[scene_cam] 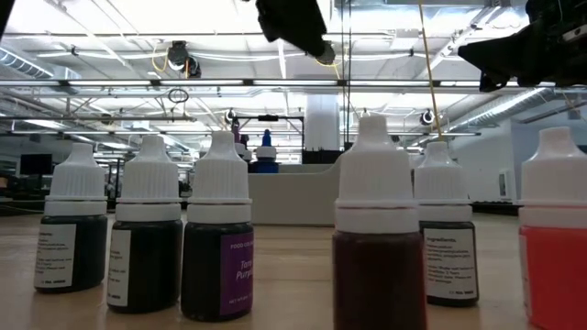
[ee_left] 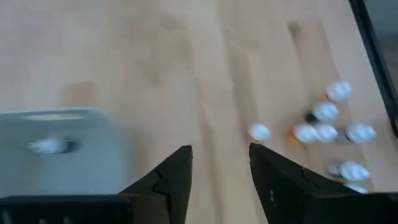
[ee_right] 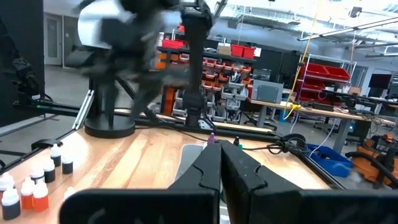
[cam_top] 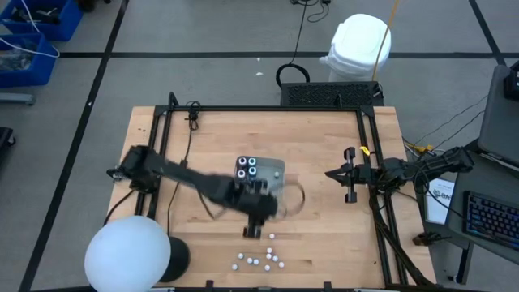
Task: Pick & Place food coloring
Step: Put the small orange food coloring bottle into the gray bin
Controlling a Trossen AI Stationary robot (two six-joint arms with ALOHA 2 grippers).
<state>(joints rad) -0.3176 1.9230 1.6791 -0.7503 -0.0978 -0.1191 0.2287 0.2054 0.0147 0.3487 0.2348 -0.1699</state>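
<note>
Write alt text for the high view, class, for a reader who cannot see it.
The left gripper, open and empty, hangs between a grey tray holding five food coloring bottles and loose white-capped bottles near the table's front edge. The right gripper waits shut at the right.

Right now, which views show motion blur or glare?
High view: left arm smeared, white dome blown out. Left wrist view: tray and bottles blurred. Right wrist view: the far arm streaks. Low view: bottles sharp, ceiling lights glare.
</note>
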